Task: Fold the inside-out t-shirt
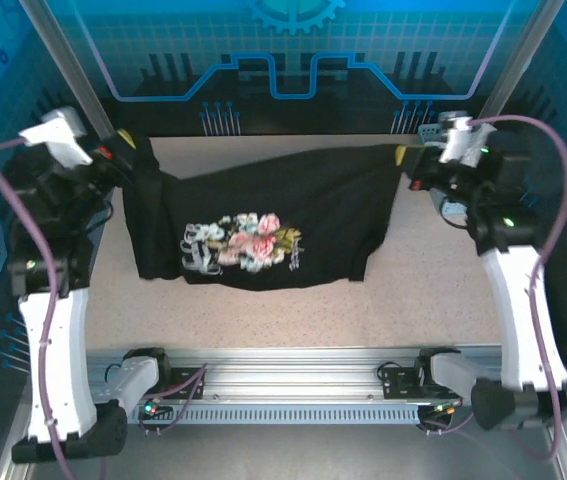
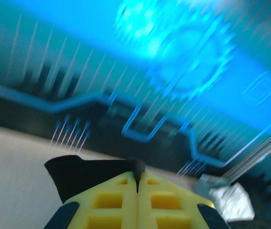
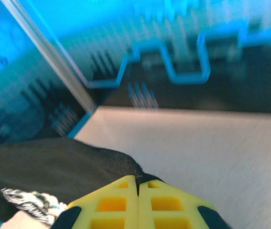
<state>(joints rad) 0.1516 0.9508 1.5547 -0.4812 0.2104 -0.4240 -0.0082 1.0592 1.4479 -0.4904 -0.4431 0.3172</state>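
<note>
1. Top external: the black t-shirt (image 1: 333,215) spans between the left tool (image 1: 113,157) and the right tool (image 1: 410,158), one upper corner at each. The rest of the cloth spreads over the bench (image 1: 443,290) between them.
2. The printed graphic (image 1: 248,242) faces up, nearer the left tool.
3. Left wrist: the left tool (image 2: 136,174) is clamped on black cloth (image 2: 85,174), fingers pressed together, with the cloth bunched to its left.
4. Right wrist: the right tool (image 3: 137,183) is likewise closed on the t-shirt (image 3: 54,167). The cloth trails off to its left.
</note>
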